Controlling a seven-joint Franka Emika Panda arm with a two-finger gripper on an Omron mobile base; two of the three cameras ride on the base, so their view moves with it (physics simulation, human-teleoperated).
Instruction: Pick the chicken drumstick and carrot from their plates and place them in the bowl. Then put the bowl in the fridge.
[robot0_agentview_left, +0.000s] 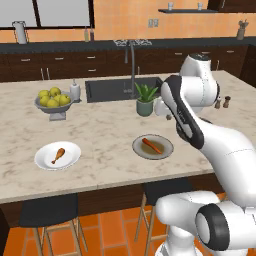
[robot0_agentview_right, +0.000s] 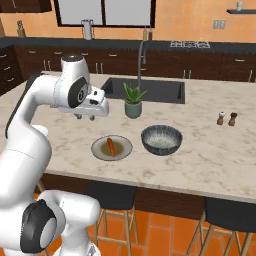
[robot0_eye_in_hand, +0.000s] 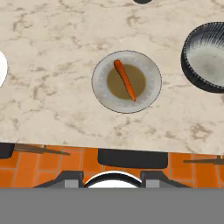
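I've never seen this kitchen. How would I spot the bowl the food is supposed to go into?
Find the marble island counter with the sink. Near its front edge, right of the grey-rimmed plate holding the carrot, sits the bowl. It is dark grey, paler inside and empty, unlike the footed bowl of yellow-green fruit.

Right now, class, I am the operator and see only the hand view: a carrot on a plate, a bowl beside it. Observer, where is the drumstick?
Observer: The drumstick lies on a white plate, left of the carrot's plate on the same counter.
Operator: What stands behind the carrot's plate?
Observer: A potted plant, in front of the sink.
Operator: And the gripper?
Observer: The gripper hangs above the counter, apart from both plates.
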